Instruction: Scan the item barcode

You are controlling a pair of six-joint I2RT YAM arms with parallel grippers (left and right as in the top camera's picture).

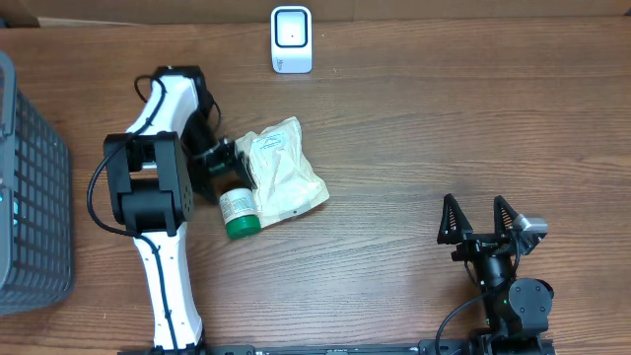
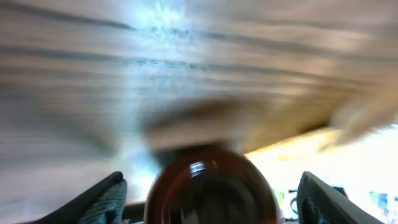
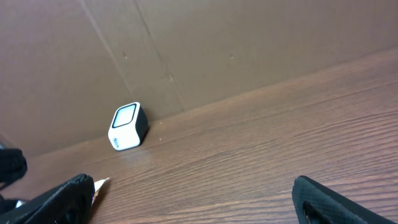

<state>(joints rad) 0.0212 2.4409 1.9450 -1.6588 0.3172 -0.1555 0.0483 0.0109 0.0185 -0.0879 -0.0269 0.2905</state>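
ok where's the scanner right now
In the overhead view the scanner stands at the far edge of the table, just left of centre, beyond the white pouch and apart from it.

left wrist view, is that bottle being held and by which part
Nothing is held. The left gripper has its fingers either side of the bottle at its brown base, gaps on both sides; the right gripper is open, empty.

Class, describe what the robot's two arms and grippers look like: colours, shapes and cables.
The left arm has white links between boxy black joint housings, with a black cable looping along its side; the left gripper is black. The right arm is all black with a thin black cable, and the right gripper has two pointed, triangular black fingers beside a small grey block.
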